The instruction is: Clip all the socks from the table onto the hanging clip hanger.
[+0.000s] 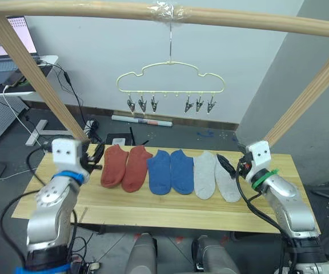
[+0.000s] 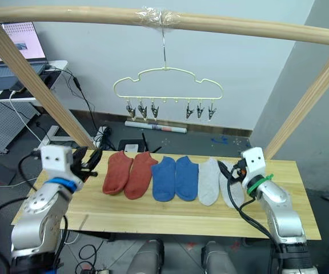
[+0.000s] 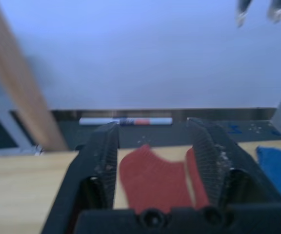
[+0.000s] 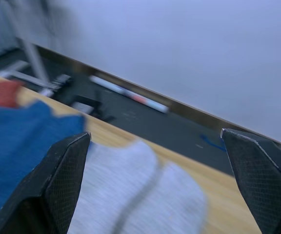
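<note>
I judge nothing is clipped yet: all six socks lie flat in a row on the table (image 1: 170, 214), rust-red pair (image 1: 125, 166) at left, blue pair (image 1: 171, 170) in the middle, light grey pair (image 1: 216, 176) at right. The clip hanger (image 1: 170, 77) hangs bare beyond them. My left gripper (image 3: 155, 161) is half open and right gripper (image 4: 155, 180) is spread wide, both holding nothing.

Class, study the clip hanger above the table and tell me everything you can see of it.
The clip hanger is a thin, pale yellow-green wire frame with a wavy, cloud-like outline. Its top hook hangs from the wooden pole, at a spot wrapped in clear tape. Six small metal clips dangle from its lower bar in two groups of three, all empty. It hangs level, behind and above the socks, touching nothing else.
</note>
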Tool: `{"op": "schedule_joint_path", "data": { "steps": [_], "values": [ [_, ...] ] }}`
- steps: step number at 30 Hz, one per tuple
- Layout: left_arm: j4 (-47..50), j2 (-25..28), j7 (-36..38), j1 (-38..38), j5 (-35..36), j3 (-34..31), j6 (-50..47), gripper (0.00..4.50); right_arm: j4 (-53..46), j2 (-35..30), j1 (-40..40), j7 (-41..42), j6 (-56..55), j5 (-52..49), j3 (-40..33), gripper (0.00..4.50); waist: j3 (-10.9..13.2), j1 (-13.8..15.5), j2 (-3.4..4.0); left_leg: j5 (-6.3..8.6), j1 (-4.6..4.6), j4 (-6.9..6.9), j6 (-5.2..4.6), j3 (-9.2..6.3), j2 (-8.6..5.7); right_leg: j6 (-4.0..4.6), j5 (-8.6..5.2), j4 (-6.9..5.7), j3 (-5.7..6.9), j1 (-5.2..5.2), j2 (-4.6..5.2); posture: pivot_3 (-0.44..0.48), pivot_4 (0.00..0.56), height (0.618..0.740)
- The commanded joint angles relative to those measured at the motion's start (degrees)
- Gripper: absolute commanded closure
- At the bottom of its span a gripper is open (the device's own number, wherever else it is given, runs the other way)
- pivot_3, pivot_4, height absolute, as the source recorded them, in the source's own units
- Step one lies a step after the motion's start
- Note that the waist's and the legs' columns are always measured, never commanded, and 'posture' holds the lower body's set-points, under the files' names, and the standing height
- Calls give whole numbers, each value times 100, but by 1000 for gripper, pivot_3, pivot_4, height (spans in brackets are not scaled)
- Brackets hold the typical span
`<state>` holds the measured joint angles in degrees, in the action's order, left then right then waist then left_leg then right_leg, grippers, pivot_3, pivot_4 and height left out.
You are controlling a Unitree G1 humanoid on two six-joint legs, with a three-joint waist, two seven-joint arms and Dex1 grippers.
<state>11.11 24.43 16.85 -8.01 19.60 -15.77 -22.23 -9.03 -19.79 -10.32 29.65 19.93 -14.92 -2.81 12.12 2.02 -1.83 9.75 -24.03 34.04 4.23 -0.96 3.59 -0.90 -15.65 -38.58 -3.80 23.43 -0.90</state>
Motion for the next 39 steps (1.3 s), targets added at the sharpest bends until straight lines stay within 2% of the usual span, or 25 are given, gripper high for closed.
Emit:
{"op": "schedule_joint_path", "data": {
  "steps": [1, 9, 16, 29, 39],
  "values": [
    [169, -38, -79, -502, -30, 179, -141, 2112, -513, -85, -395, 463, 303, -499, 130, 0, 38, 12, -4, 1, -1, 0, 1, 0, 0, -32, 14, 0, 1, 1, 0, 216, 234, 740],
    [-268, -316, -207, -1454, -98, 360, -147, 2112, -1132, 68, -1298, 568, 1129, -1062, 574, 0, 148, 26, -11, 3, -57, -1, 5, -26, 0, -49, 10, -3, 24, 45, -4, 198, 265, 740],
    [-843, -504, -148, -2064, -275, 555, 182, 2112, -1510, 339, -1649, 378, 1556, -1342, 742, 0, 304, 86, -28, 2, -80, 4, 7, -35, -2, -50, 10, -13, 32, 66, -4, 186, 303, 740],
    [-1786, -610, 96, -2764, -519, 730, 848, 2112, -1878, 608, -1949, 28, 2075, -1815, 655, 0, 467, 78, -32, 1, -84, 7, 8, -42, -1, -51, 10, -22, 41, 68, -3, 152, 321, 740],
    [-1775, -572, 51, -2944, -566, 705, 931, 2112, -1976, 703, -2031, -191, 2228, -2097, 563, 0, 527, 66, -32, 1, -85, 8, 9, -42, -1, -53, 9, -25, 42, 71, -2, 151, 319, 740]
  ]
}}
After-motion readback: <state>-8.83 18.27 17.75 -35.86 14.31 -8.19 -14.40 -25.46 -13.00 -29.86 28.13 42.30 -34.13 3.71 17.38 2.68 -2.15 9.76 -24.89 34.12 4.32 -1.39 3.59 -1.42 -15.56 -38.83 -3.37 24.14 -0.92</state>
